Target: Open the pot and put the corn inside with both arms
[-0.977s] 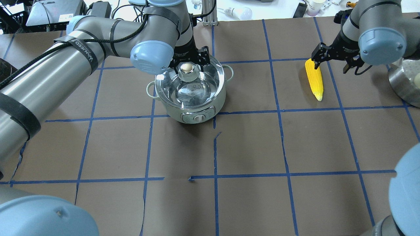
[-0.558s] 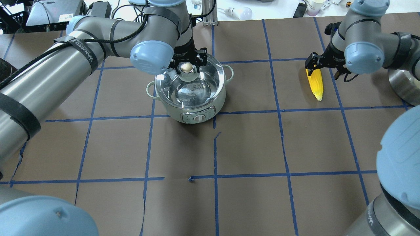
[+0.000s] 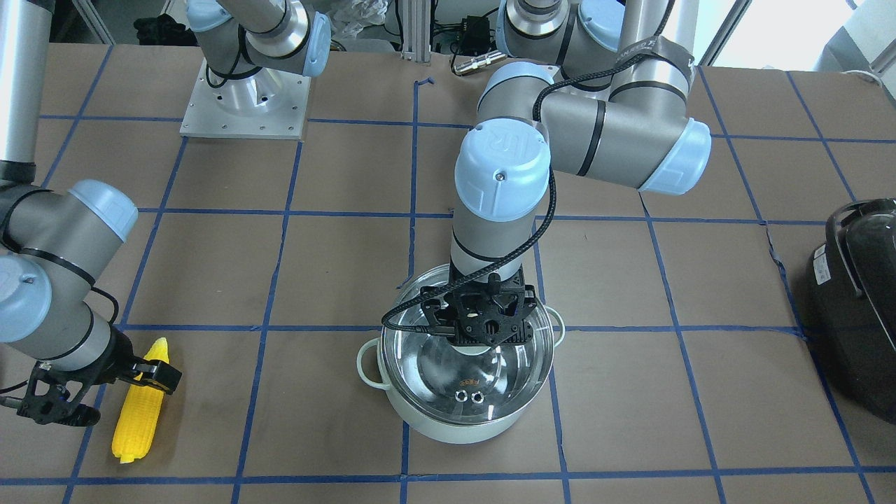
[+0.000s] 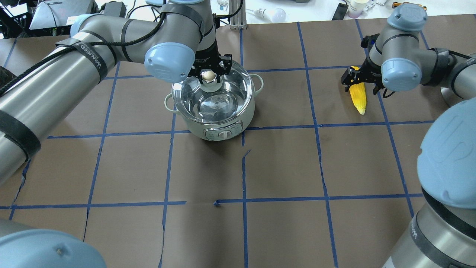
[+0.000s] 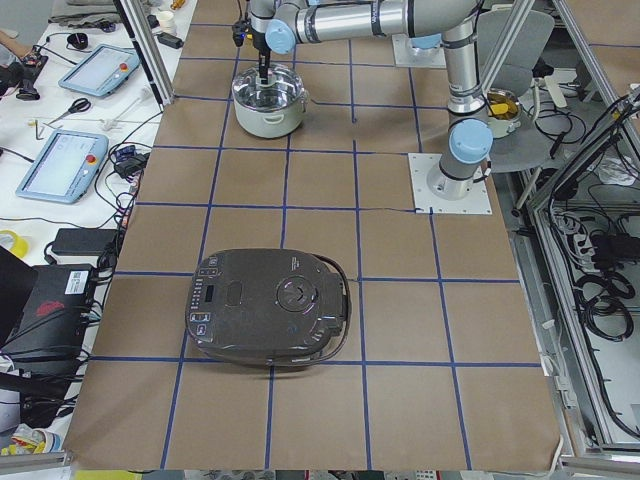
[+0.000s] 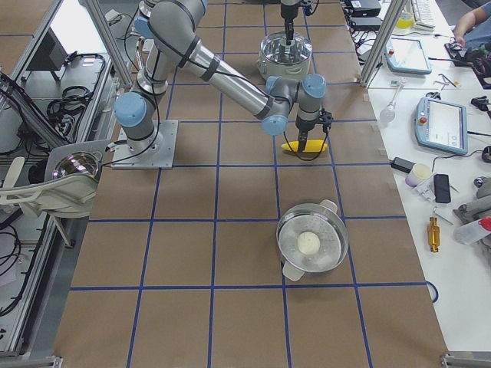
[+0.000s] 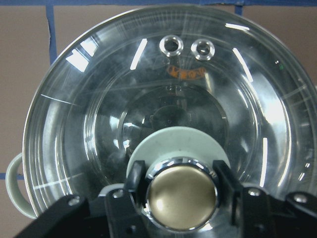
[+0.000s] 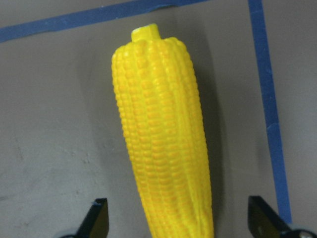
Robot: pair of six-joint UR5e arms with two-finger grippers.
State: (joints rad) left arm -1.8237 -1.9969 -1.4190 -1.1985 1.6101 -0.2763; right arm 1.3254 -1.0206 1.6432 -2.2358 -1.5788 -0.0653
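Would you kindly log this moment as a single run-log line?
left gripper: jaws shut on knob | lid: on pot | right gripper: jaws open astride corn | corn: flat on table

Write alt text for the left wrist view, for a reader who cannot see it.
The left tool grips the brass knob of a glass lid, one finger on each side. The lid covers the pot, pale green at lower left, on a brown table with blue tape.
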